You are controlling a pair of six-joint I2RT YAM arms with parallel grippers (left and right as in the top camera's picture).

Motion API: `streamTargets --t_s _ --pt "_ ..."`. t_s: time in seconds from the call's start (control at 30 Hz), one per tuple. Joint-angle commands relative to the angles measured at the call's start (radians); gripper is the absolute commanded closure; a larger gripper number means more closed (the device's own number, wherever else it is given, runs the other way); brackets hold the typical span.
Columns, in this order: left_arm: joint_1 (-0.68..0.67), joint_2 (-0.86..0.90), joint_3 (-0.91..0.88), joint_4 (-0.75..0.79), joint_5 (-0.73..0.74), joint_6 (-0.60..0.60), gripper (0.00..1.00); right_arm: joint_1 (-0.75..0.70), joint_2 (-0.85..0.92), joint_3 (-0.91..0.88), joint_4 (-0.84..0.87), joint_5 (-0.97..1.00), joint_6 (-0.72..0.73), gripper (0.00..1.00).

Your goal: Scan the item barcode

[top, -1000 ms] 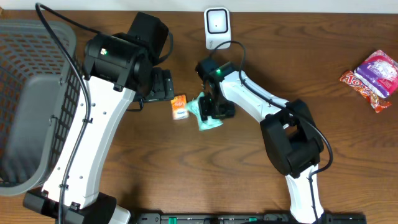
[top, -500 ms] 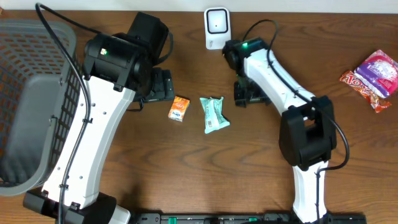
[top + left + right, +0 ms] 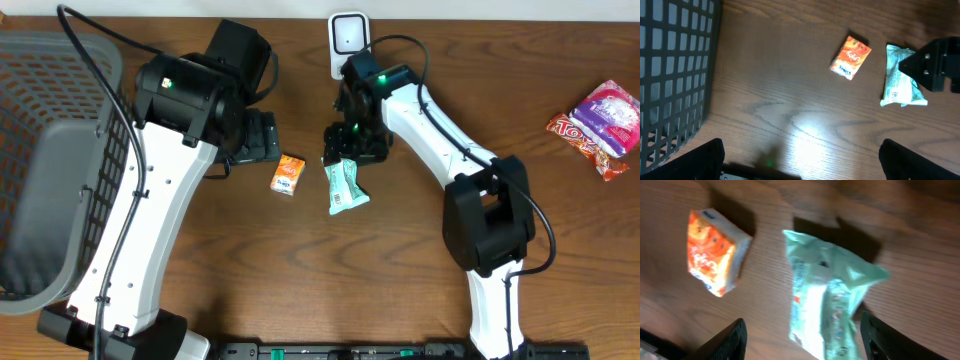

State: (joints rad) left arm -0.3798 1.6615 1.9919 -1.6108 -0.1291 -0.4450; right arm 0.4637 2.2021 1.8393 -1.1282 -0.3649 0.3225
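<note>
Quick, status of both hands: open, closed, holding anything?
Left hand: open, empty.
Right hand: open, above the green packet, not gripping it.

Mint-green packet [image 3: 345, 187], flat, near white scanner [image 3: 348, 38]

The right gripper [image 3: 802, 341] hangs over the wooden table [image 3: 767, 305], its two dark fingertips [image 3: 727, 340] spread wide at the lower corners of the view. Between them lies a crumpled pale green packet [image 3: 832, 305], its print blurred. Further left in the view, apart from the packet, an orange box [image 3: 710, 250] lies flat.
</note>
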Motion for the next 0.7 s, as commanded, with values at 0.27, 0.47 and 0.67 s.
streamTargets --t_s 0.27,0.47,0.67 --pt "0.003 0.000 0.008 -0.049 -0.002 -0.004 0.02 0.019 0.005 -0.153 0.102 0.067 0.126 0.15" --pt "0.003 0.000 0.008 -0.049 -0.002 -0.004 0.02 0.040 0.005 -0.262 0.223 0.031 0.126 0.36" --pt "0.003 0.000 0.008 -0.049 -0.002 -0.004 0.02 0.034 0.002 -0.264 0.236 0.034 0.125 0.88"
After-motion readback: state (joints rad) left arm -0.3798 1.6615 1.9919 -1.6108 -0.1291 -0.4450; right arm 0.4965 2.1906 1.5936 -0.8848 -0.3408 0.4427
